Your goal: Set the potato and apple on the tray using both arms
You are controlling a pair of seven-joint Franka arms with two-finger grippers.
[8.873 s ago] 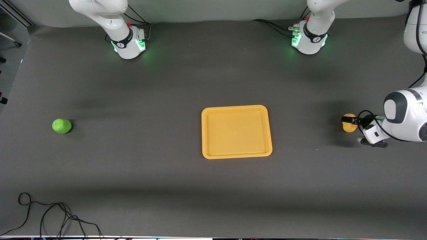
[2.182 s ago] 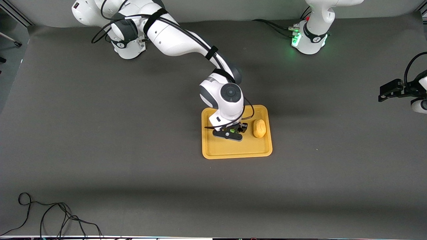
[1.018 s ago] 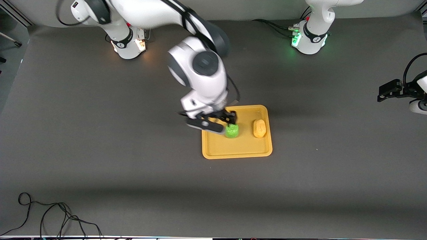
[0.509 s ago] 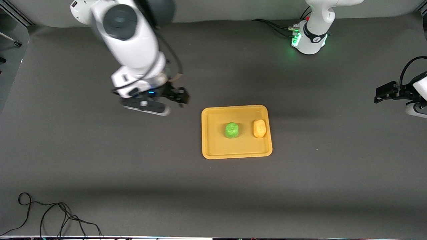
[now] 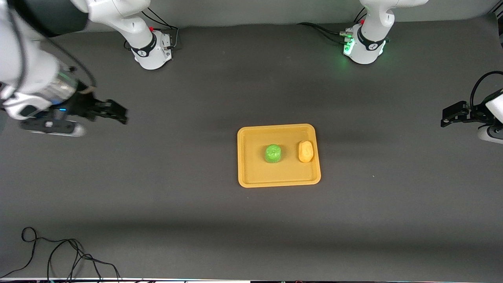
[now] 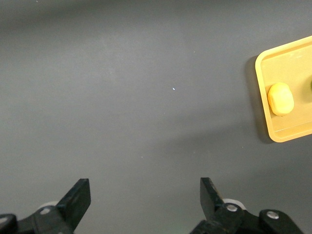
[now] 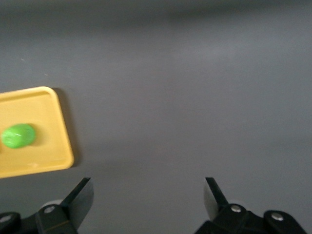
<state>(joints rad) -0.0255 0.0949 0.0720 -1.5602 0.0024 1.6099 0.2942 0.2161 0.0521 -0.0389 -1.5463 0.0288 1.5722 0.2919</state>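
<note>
Front view: the tray (image 5: pixel 251 179) lies near the middle of the table (image 5: pixel 251 228), with the apple (image 5: pixel 273 153) and the potato (image 5: pixel 305 151) both resting on it, apart from each other. Taking the tray's centre as the clock, the apple sits about at the centre and the potato at 3 o'clock, toward the left arm's end.

The right gripper (image 5: pixel 120 114) hangs over bare table at the right arm's end, at 9 o'clock from the tray and well apart from it; in the right wrist view its fingers (image 7: pixel 80 197) are spread and grasp nothing.

The left gripper (image 5: pixel 446 116) hangs over bare table at the left arm's end, at 3 o'clock from the tray; the left wrist view shows its fingers (image 6: pixel 78 197) likewise spread and empty.
</note>
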